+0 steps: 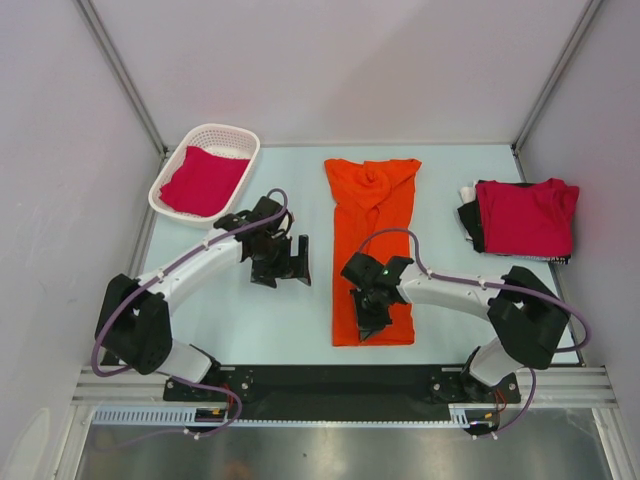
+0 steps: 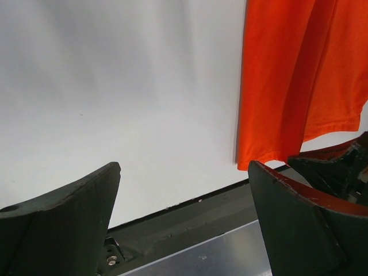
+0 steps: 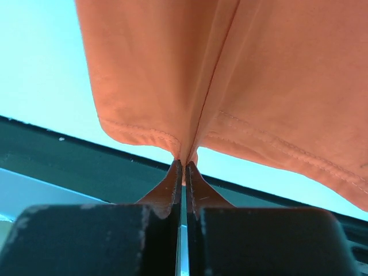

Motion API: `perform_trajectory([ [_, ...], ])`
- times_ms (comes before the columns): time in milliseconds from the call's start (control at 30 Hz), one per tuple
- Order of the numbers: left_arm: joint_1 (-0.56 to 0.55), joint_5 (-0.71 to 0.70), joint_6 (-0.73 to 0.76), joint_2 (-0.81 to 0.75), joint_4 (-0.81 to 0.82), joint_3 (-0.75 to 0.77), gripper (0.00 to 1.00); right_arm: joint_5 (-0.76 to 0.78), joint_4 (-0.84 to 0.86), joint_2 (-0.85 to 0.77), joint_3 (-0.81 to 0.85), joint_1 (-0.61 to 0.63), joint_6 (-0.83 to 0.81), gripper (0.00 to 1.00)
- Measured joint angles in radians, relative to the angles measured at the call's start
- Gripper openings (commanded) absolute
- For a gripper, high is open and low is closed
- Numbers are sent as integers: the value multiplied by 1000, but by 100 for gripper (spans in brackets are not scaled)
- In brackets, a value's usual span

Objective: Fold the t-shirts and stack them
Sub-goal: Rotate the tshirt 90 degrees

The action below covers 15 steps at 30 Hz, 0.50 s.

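My right fingers are pressed together on the near hem of the long bright orange cloth t-shirt, pinching a small fold of its edge so that the cloth puckers around them. The shirt lies as a narrow lengthwise strip in the middle of the pale blue table, its collar bunched at the far end. My left fingers stand wide apart with nothing between them, above bare table just left of the orange shirt's near corner. To the right of the orange shirt, well apart from it, a crimson red t-shirt lies folded flat. To its far left, another crimson red shirt sits in a white plastic lattice basket.
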Motion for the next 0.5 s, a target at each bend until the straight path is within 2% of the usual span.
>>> perform_trajectory([
  [500, 0, 1, 0, 0, -1, -10, 98, 82, -43, -167, 21, 2, -6, 0],
])
